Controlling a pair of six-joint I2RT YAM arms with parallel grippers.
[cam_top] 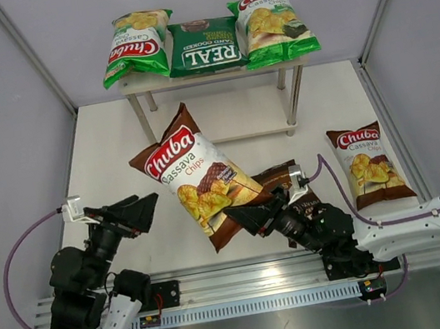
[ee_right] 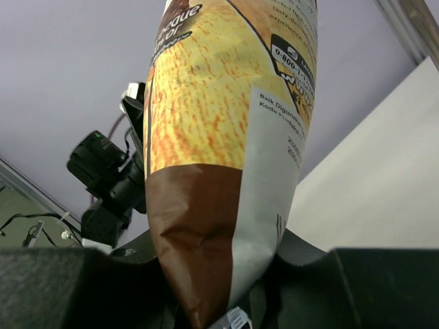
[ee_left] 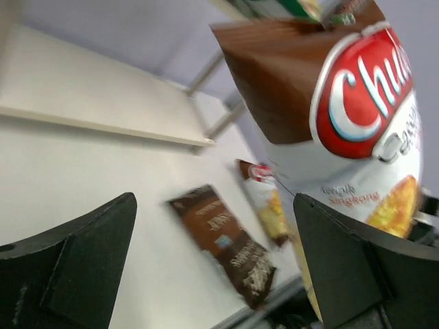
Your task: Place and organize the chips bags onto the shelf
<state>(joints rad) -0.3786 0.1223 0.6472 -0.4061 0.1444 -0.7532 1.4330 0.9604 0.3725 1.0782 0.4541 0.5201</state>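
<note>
From above, the shelf (cam_top: 291, 93) stands at 12 o'clock on the counter (cam_top: 108, 149). Three bags lie side by side on its top board: the left green Chuba (cam_top: 137, 45), the REAL (cam_top: 202, 47) in the middle, and the right green Chuba (cam_top: 271, 27). My right pincer (cam_top: 244, 216), at 5 o'clock, is clenched on the bottom end of the brown Chuba (cam_top: 195, 177). That bag slants away from it toward 11 o'clock, label up. My left pincer (cam_top: 148, 212), at 8 o'clock, is released, with its fingers spread just beside that bag's left edge. The Kettle (cam_top: 279, 173) shows only partly, tucked behind the raised bag and my right arm. The second brown Chuba (cam_top: 369, 163) lies flat at 3 o'clock, near the counter's right edge.

Through my left wrist, my left pincer (ee_left: 214, 205) gapes wide, with nothing gripped between its two dark fingers. The brown Chuba (ee_left: 357, 116) hangs in the air at 2 o'clock, off the counter. Beyond the gap, the Kettle (ee_left: 230, 243) lies flat with the second brown Chuba (ee_left: 267, 205) past it. A leg of the shelf (ee_left: 221, 122) rises at 12 o'clock.

Through my right wrist, my right pincer (ee_right: 219, 301) is squeezed onto the crimped brown end of the brown Chuba (ee_right: 226, 137). The bag stands up toward 12 o'clock with its back panel facing the lens. My left arm (ee_right: 106, 171) shows at 9 o'clock behind it.
</note>
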